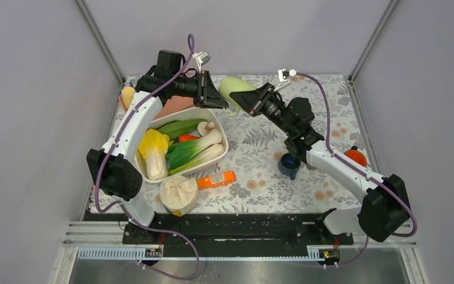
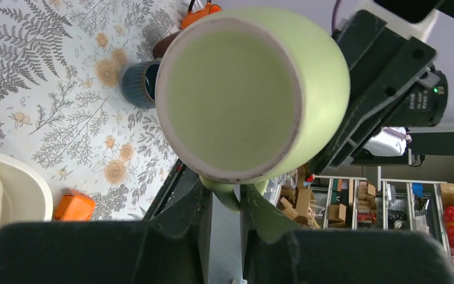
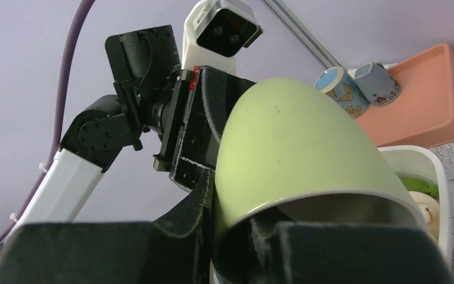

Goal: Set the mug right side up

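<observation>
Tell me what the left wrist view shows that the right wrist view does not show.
Only the left wrist view shows the flat bottom of the green mug, the blue cup and the orange packet on the table. Only the right wrist view shows the pink tray with two small cups. Both show the green mug, held in the air, and the white basin.

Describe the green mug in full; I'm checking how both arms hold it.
The green mug is pale, glossy and ceramic-looking, with a rounded body, a loop handle and a lighter unglazed ring around its flat base. It lies on its side in the air over the far part of the table, between both arms. The left fingers pinch its handle; the right fingers clamp its rim.
</observation>
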Controlling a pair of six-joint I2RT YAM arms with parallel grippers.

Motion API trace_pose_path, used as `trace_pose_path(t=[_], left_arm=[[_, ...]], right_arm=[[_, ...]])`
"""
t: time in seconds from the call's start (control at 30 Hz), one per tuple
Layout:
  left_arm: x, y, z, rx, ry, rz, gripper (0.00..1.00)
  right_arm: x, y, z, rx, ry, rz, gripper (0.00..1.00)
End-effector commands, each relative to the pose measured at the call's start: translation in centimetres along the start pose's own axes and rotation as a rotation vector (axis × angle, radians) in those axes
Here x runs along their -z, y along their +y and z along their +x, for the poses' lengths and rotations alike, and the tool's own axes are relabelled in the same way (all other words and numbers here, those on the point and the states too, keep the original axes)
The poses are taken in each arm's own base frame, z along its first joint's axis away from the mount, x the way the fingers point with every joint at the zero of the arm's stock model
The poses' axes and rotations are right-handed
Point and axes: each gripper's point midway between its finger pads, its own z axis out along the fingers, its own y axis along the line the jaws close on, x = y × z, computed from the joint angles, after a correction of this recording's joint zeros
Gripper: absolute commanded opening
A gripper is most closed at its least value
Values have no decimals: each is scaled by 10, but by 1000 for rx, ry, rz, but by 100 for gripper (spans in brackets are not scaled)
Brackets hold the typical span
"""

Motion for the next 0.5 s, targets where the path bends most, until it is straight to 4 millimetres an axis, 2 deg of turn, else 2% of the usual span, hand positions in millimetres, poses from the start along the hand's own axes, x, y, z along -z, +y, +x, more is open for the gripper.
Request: trace_pose_path(t=[0.0, 0.07, 0.1, 0.13, 0.17, 0.33, 0.4, 0.47], left_arm=[[2, -23, 6, -199, 11, 68, 8], [3, -10, 2, -234, -1, -11, 53], [5, -3, -1, -260, -10, -60, 79], [8, 5, -6, -291, -26, -116, 96], [13, 12, -10, -322, -44, -168, 99], [46, 31, -30, -511, -136, -378, 99], [59, 40, -34, -581, -151, -458, 99], [70, 50, -34, -628, -151, -518, 99]], right_arm=[[11, 9, -54, 127, -156, 106, 0], [23, -2, -58, 204, -135, 178, 0], [30, -10, -59, 241, -111, 226, 0], [37, -18, -61, 281, -83, 273, 0], [45, -25, -63, 323, -51, 319, 0], [96, -65, -60, 540, 170, 591, 0], [115, -74, -47, 578, 318, 658, 0], [135, -76, -23, 575, 499, 669, 0]])
